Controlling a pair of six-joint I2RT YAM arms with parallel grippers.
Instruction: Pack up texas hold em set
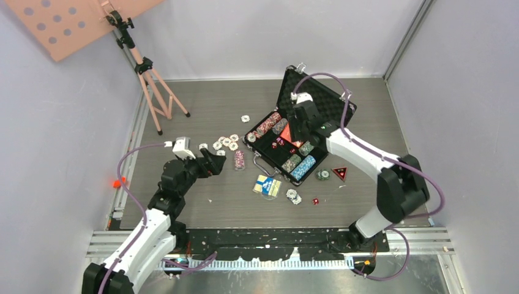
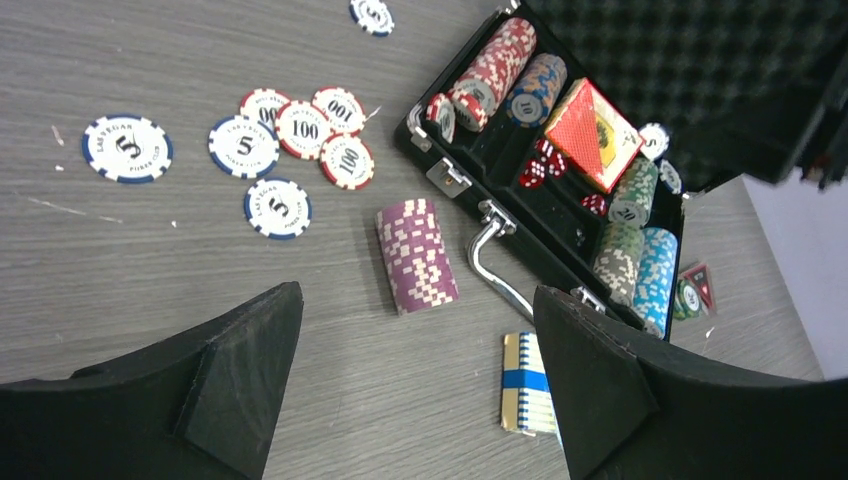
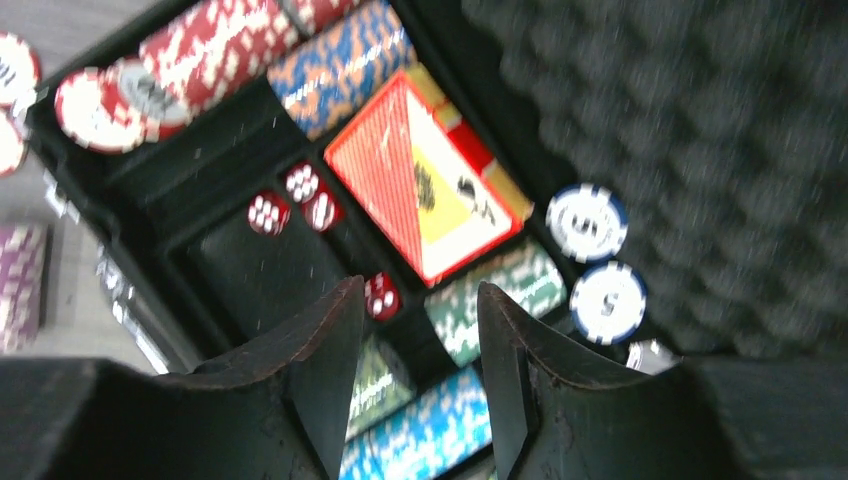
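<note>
Only up close: chips [image 3: 587,222] beside red deck [image 3: 415,190]

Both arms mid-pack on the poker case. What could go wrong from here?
1. The purple chip stack lies on its side just ahead of the open left gripper. A skewed pinch may fan it apart or roll it away.
2. The red deck sits tilted in its slot, so the lid might not shut flat.
3. The right gripper hangs right by a red die and could flick it loose.
</note>
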